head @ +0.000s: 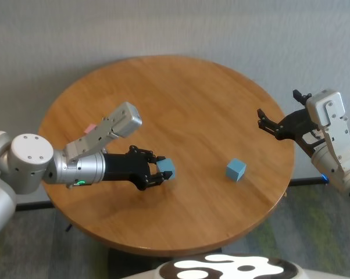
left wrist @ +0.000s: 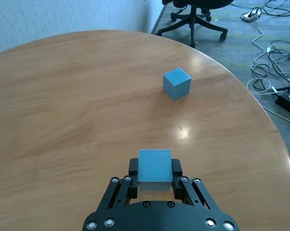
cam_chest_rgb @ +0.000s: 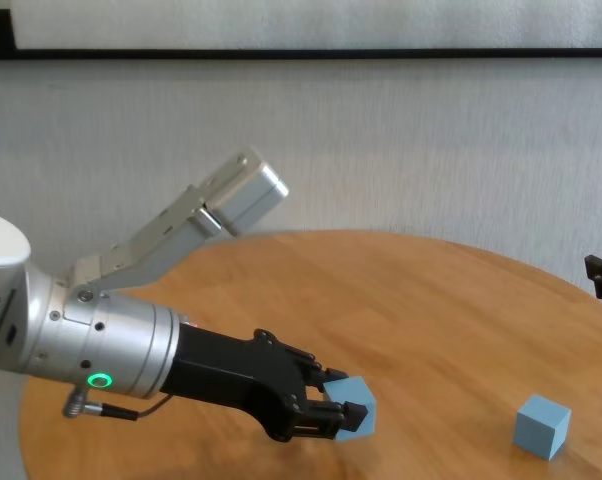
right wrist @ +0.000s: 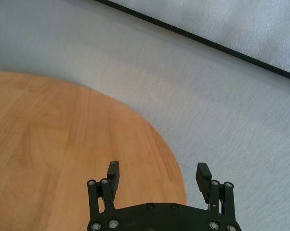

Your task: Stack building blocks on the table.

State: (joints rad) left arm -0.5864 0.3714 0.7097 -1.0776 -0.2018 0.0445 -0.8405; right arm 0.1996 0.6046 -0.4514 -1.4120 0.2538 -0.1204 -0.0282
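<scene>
- The round wooden worktop (head: 181, 99) stands before a grey wall.
- Your left end effector (head: 161, 172) grips one blue block (head: 167, 168) above the worktop.
- The second blue block (head: 235, 170) rests nearby; lower the held block to the table beside it.
- The right end effector (head: 267, 123) hangs open, idle, at the worktop's right edge.

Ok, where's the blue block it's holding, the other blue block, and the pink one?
Held blue block (left wrist: 154, 166): left wrist view, top face.
Loose blue block (head: 235, 170): head view, front face.
Pink block (head: 89, 128): head view, visible corner.

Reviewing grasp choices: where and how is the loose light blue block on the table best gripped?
Judging by its pose, the free blue block sits flat and alone on the table. Come from above, pinching two opposite vertical faces; it sits turned, so rotate to match. The right gripper is open and nearer.
</scene>
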